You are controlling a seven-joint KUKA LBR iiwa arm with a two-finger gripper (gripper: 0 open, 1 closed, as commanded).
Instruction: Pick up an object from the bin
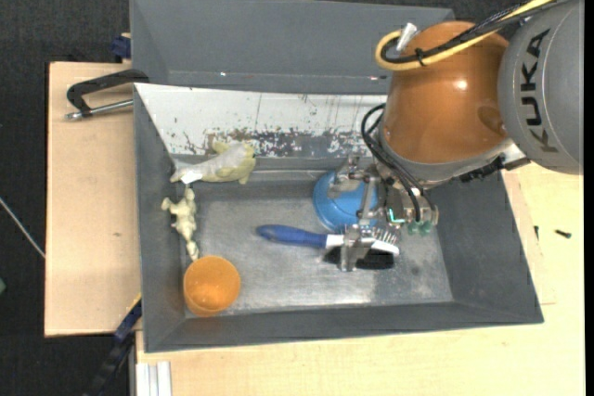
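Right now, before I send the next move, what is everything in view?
cup: one, orange, lower-left corner of the bin.
toys: two, cream, one by the back wall, the other along the left wall.
round thing: one, blue, middle, partly under the wrist.
brush: one, blue handle, middle floor, head at the gripper.
bin: one, grey.
gripper: one, over the brush's head.
arm: one, orange cover, from the right.

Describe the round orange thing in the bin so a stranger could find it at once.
Take the grey metal bin and look to its floor's lower left corner in the camera view. A round orange cup stands there, below a pale yellowish toy figure. It is the only orange loose thing; its neighbours are pale or blue.
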